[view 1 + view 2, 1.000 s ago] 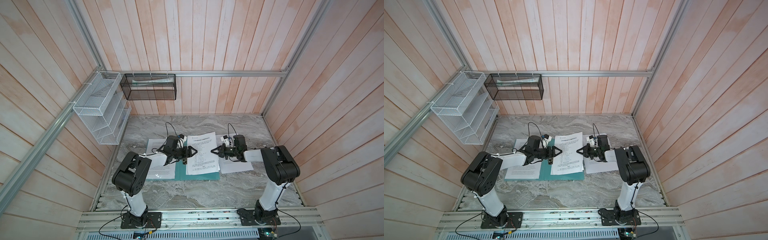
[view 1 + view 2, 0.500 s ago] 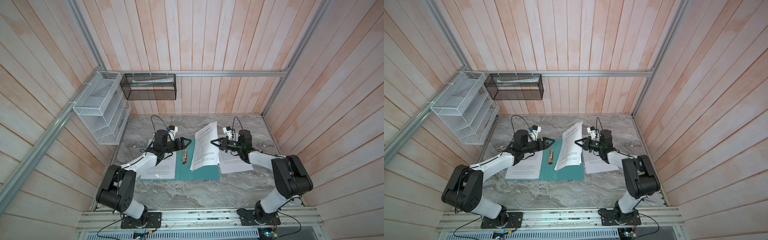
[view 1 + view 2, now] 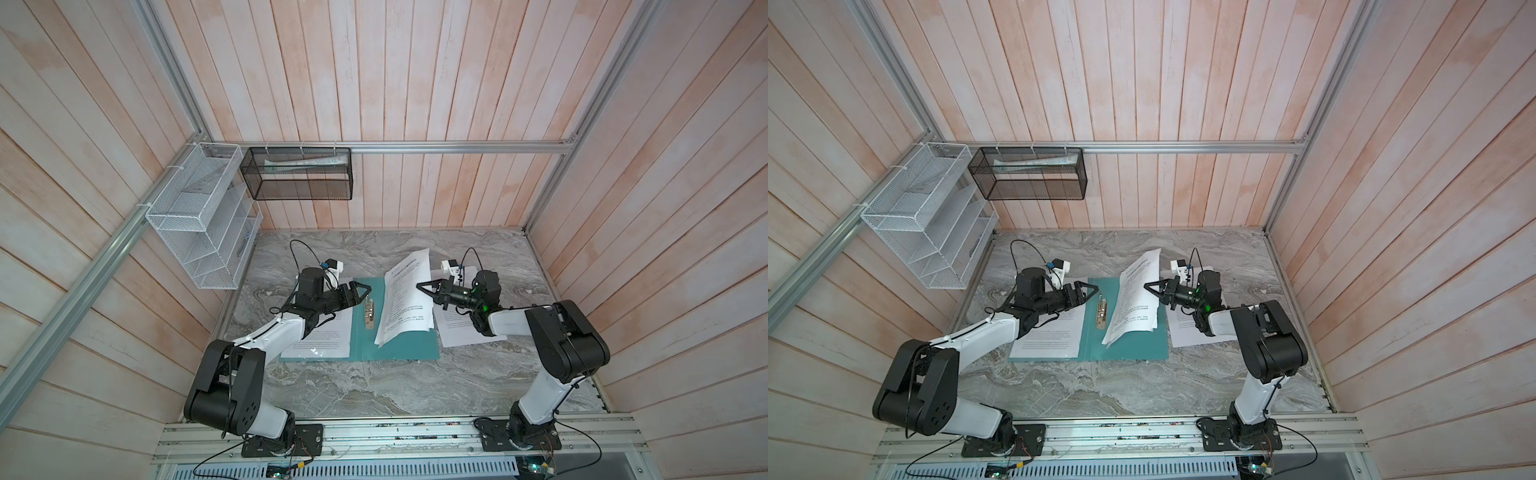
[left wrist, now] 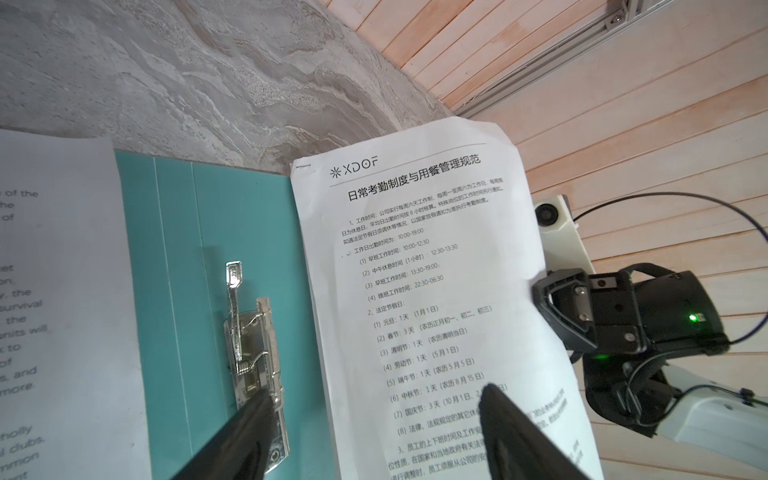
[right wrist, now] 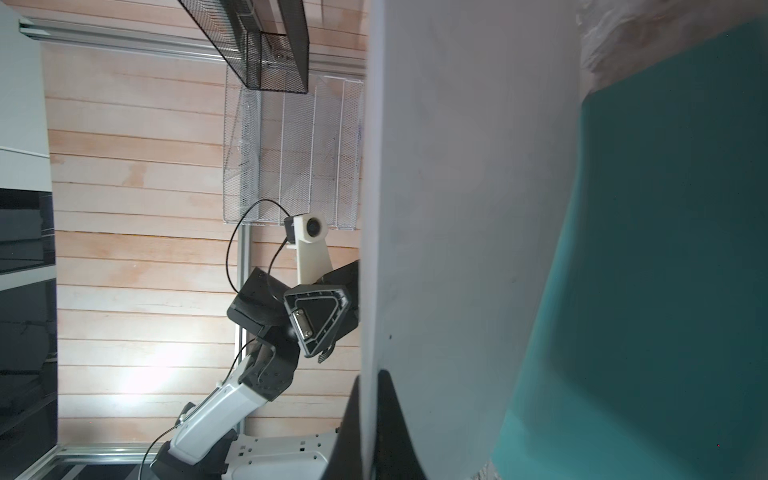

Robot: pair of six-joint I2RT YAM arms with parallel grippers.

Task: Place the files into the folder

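The teal folder [image 3: 395, 349] [image 3: 1125, 349] lies open on the marble table, its metal clip [image 3: 369, 312] [image 4: 249, 345] bare along the spine. My right gripper [image 3: 419, 286] [image 5: 370, 378] is shut on the right edge of one of the files, a headed sheet [image 3: 405, 299] [image 4: 415, 291] that stands tilted over the folder's right half. My left gripper [image 3: 363, 289] [image 4: 374, 392] is open above the clip, holding nothing. A second sheet [image 3: 320, 336] lies on the left flap. A third sheet [image 3: 461, 332] lies on the table under the right arm.
A white wire rack [image 3: 199, 224] and a black mesh basket [image 3: 297, 174] with rolled papers hang on the walls at the back left. Bare marble table [image 3: 374, 386] stretches in front of the folder.
The right gripper has lifted the sheet's right edge, so the sheet went from lying flat to standing tilted. The left gripper drew back to the left, uncovering the clip.
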